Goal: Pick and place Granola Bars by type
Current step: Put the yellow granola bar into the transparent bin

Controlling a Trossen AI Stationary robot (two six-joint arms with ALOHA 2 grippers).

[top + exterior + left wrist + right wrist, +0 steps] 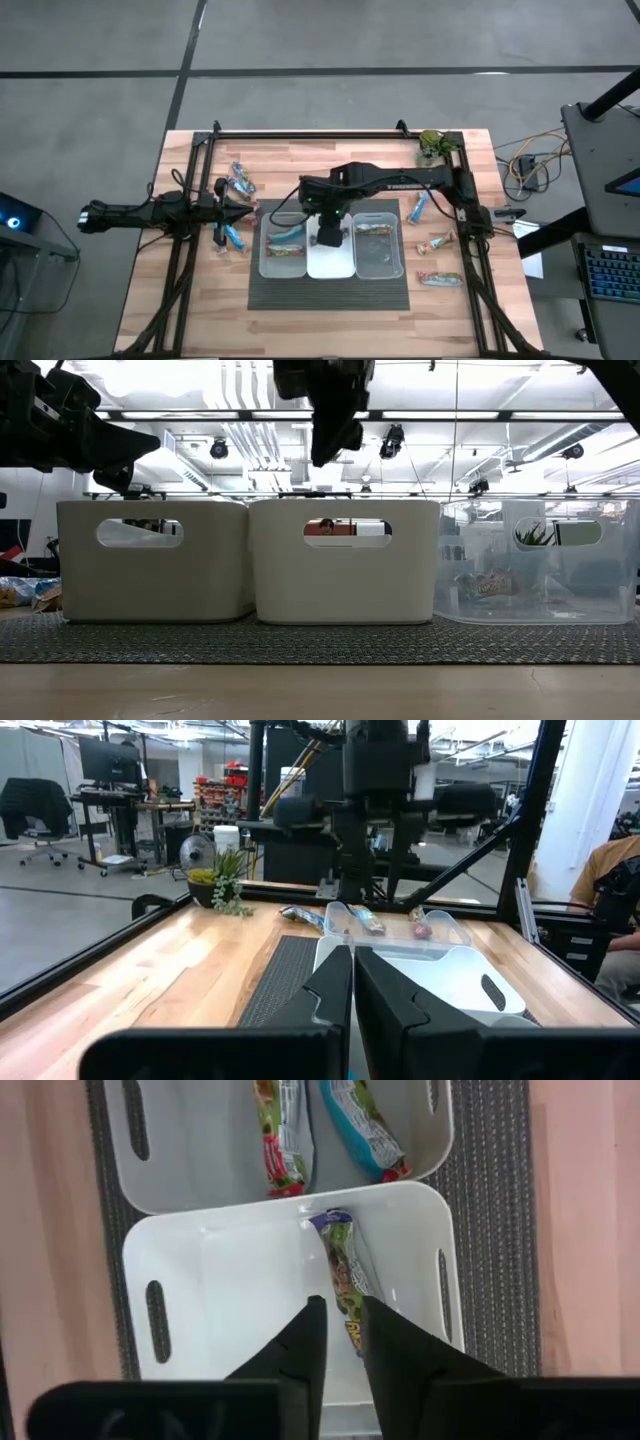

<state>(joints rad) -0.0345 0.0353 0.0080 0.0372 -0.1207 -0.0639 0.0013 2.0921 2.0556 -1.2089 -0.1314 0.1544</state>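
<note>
Near the left edge of the pale wooden table (200,290), the left gripper (244,210) waits with its fingers pressed together on nothing, beside loose foil-wrapped granola bars (240,180), probably parked clear of the sorting. On the dark ribbed mat (330,294) stand three rectangular plastic bins. The left bin (283,268) holds a blue-wrapped bar (362,1130) and a green-and-red one (280,1135). The right gripper (340,1335) hangs over the middle bin (240,1295), fingers nearly together and holding nothing; a green-and-purple bar (345,1280) lies in that bin just below them, apparently released. The right bin (380,262) holds another bar. More bars (436,243) lie unsorted by the table's right edge.
</note>
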